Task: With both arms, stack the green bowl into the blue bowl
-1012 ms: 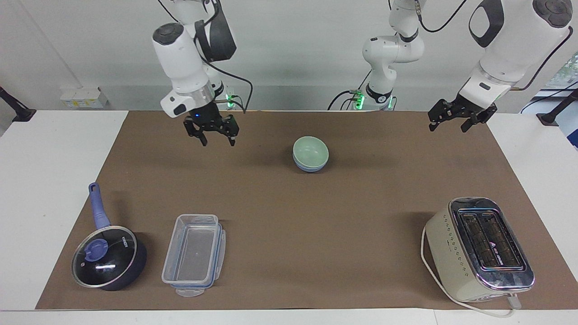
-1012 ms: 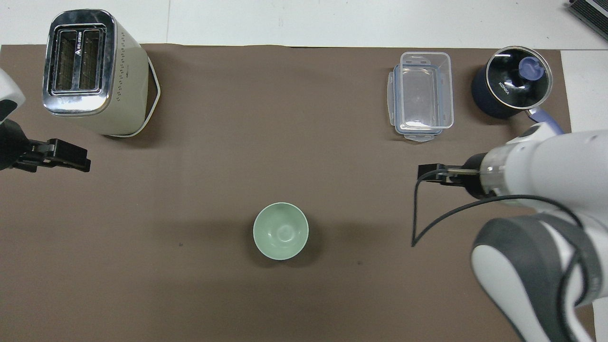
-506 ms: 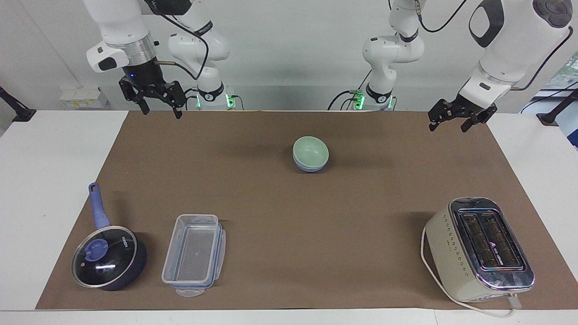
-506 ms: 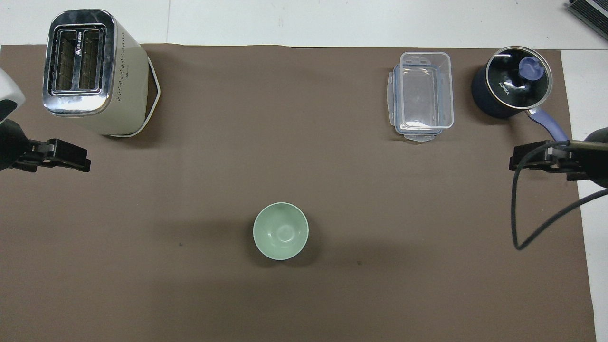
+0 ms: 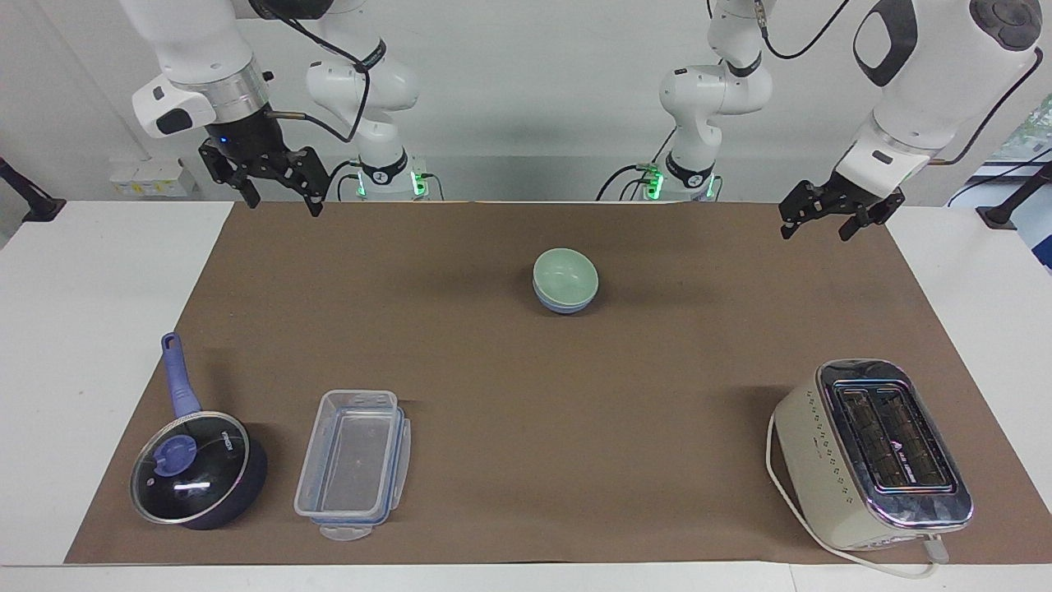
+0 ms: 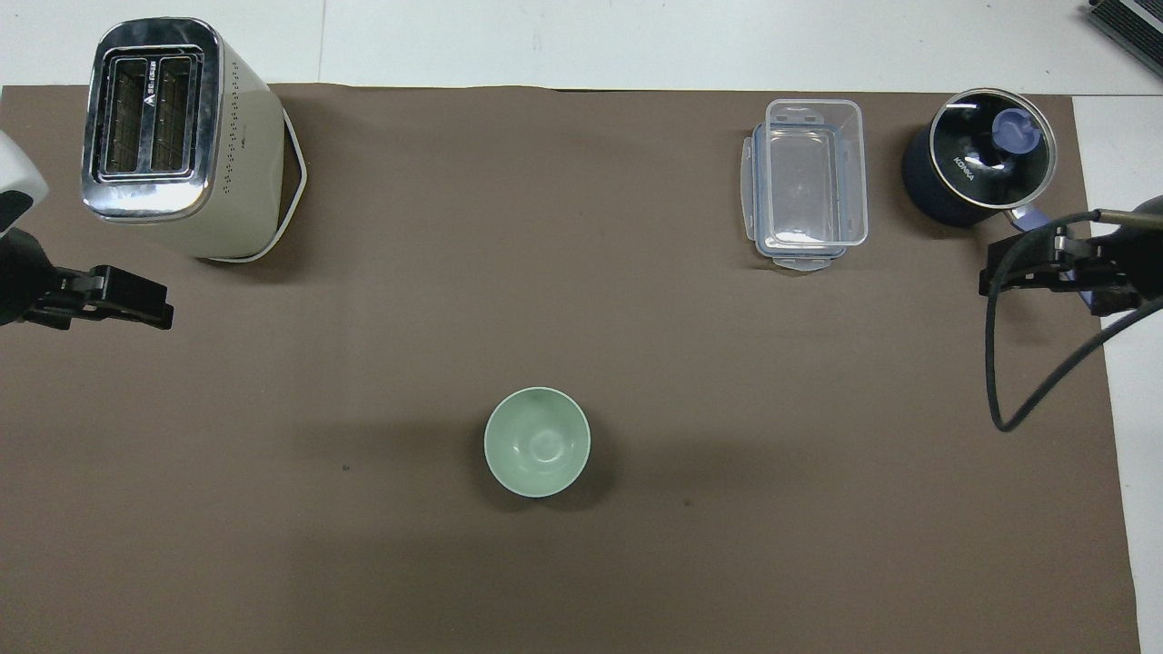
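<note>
White walls up top, and a brown mat (image 5: 526,395) covers most of the white tabletop (image 5: 82,345). The green bowl (image 5: 565,276) sits nested in the blue bowl (image 5: 564,305), pretty much midway between the two sets of fingers and well apart from both. The right gripper (image 5: 279,196) hangs in the air over the mat's corner at its own end, fingers spread, holding nothing. The left gripper (image 5: 816,225) hovers over the mat's edge at the other end, fingers also spread and empty. Farther from the robots than the right gripper's fingers there's a dark lidded saucepan (image 5: 197,469) with a clear plastic container (image 5: 353,464) just beside it. A cream toaster (image 5: 871,456) sits farther out from the left gripper's fingers, at that arm's end.
</note>
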